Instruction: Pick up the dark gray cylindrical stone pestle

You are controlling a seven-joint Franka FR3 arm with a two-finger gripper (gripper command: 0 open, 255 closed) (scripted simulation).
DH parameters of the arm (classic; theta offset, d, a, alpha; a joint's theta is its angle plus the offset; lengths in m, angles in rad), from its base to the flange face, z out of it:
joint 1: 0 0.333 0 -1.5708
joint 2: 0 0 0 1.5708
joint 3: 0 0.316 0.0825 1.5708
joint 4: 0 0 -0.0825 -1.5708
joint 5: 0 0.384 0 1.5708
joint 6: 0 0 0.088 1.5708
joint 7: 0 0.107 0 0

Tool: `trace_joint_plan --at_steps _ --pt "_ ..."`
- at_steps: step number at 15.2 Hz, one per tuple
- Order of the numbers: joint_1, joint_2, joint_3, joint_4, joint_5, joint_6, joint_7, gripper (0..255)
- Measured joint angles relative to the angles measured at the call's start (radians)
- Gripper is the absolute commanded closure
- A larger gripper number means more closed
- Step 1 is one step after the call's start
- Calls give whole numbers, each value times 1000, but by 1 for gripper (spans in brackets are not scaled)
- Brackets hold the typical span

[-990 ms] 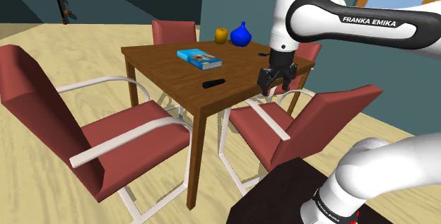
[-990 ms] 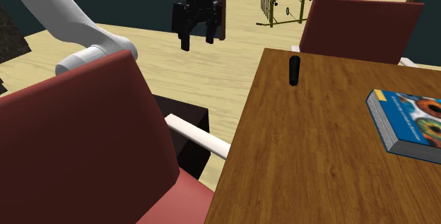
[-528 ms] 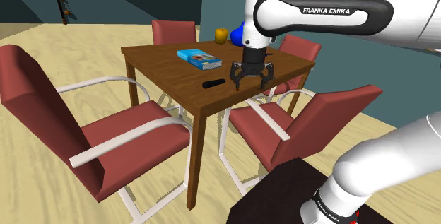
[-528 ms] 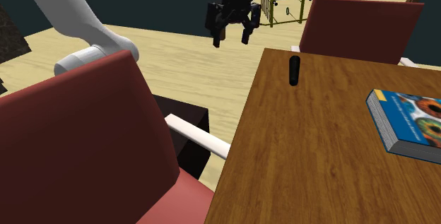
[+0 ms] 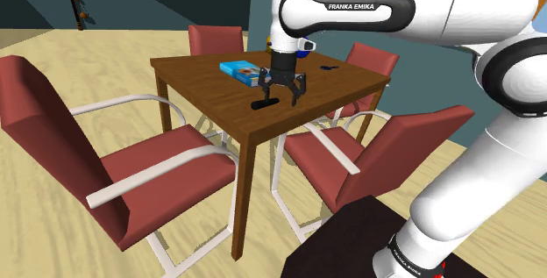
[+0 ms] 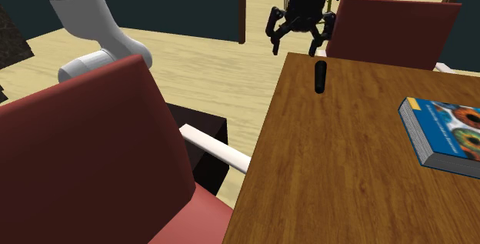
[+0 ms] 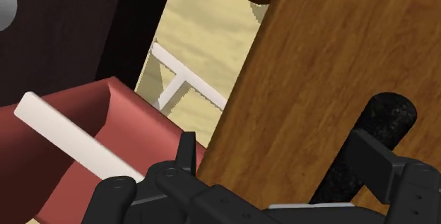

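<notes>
The pestle (image 5: 265, 103) is a short, dark, rough-surfaced cylinder lying flat on the brown wooden table (image 5: 210, 92), near the edge that faces the stand. My gripper (image 5: 279, 97) hangs open just above it, slightly to the shoulder view's right. In the second exterior view the gripper (image 6: 295, 44) hovers over the table's far edge, its fingers spread, with the pestle (image 6: 320, 76) lying a little nearer the camera. In the wrist view the pestle (image 7: 387, 113) lies on the table beside one finger (image 7: 373, 160), not between the two; the gripper (image 7: 283, 169) straddles the table edge.
A blue book (image 5: 246, 72) lies on the table behind the pestle. Red chairs with white arms ring the table: one at the near side (image 5: 131, 171), one by the stand (image 5: 368, 158), two beyond (image 5: 215, 39). A chair back (image 6: 100, 142) fills the second exterior view's foreground.
The arm has swung toward the shoulder view's left, carrying the gripper from beyond the table's edge to just above the pestle. Its fingers have stayed open. The pestle has not moved.
</notes>
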State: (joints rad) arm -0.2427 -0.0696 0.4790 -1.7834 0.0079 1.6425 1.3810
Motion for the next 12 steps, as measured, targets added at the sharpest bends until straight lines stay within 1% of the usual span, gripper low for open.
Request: trace_joint_plan --at_steps 2,4,6,12 --pt "-1 83 8 78 -30 4 128 0" --pt "3 167 6 174 -61 -10 248 0" --pt "11 222 1 227 -82 -6 336 0" --pt "7 227 -5 157 -84 71 363 0"
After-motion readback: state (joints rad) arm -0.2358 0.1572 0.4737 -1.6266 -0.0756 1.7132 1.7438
